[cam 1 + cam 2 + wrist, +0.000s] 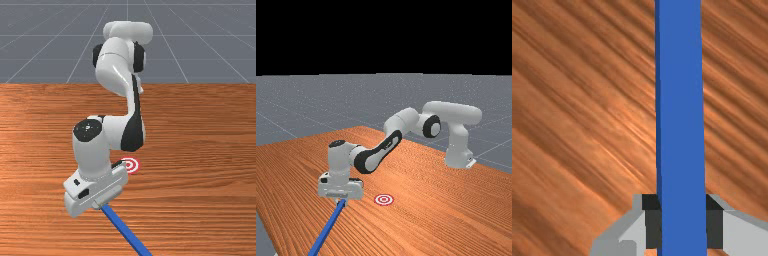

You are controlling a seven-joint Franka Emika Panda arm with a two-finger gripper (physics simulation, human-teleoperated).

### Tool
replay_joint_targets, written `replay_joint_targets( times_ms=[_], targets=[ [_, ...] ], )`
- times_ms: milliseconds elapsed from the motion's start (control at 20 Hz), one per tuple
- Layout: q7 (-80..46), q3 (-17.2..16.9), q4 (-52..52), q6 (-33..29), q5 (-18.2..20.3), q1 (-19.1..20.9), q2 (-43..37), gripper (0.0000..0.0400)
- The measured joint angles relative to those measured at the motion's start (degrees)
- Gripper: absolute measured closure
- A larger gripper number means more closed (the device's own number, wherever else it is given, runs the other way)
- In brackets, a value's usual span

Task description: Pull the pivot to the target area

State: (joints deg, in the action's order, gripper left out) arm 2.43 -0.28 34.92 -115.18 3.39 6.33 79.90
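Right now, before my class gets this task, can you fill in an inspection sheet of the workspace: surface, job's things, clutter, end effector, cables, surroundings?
Surface: orange-brown wooden table, grain visible.
Job's things: red-and-white ringed target on the table; blue bar running past the front view's bottom edge; pivot not identifiable.
Clutter: nothing seen.
End effector: shut on the blue bar, one finger against each side.
Cables: nothing seen.
Surroundings: grey floor with pale grid lines beyond the table.
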Motion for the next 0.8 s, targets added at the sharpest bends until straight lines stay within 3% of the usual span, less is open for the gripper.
replay_joint_targets(
  times_ms=[50,100,150,250,300,350,400,700,750,800],
  targets=[
    [-0.4,0.3,1.4,-0.6,0.3,-0.4,-0.8,0.0305],
    [1.5,1.7,20.6,-17.9,1.5,0.2,-9.9,0.0304],
    [2.5,2.6,29.5,-23.7,2.2,0.4,-14.3,0.0306],
    [3.0,2.5,41.2,-28.4,2.4,0.6,-20.7,0.0304],
    [3.0,2.3,44.9,-29.2,2.5,0.6,-22.7,0.0304],
    [0.6,0.1,44.2,-23.5,0.8,-1.0,-23.1,0.0304],
    [1.6,1.0,45.1,-22.4,1.6,-0.2,-23.7,0.0305],
    [5.1,2.0,55.4,-27.7,1.6,0.9,-29.1,0.0305],
    [2.3,1.0,54.2,-22.8,1.6,0.1,-28.9,0.0305],
    [2.4,1.1,56.8,-23.8,1.7,0.2,-30.2,0.0305]
  ],
)
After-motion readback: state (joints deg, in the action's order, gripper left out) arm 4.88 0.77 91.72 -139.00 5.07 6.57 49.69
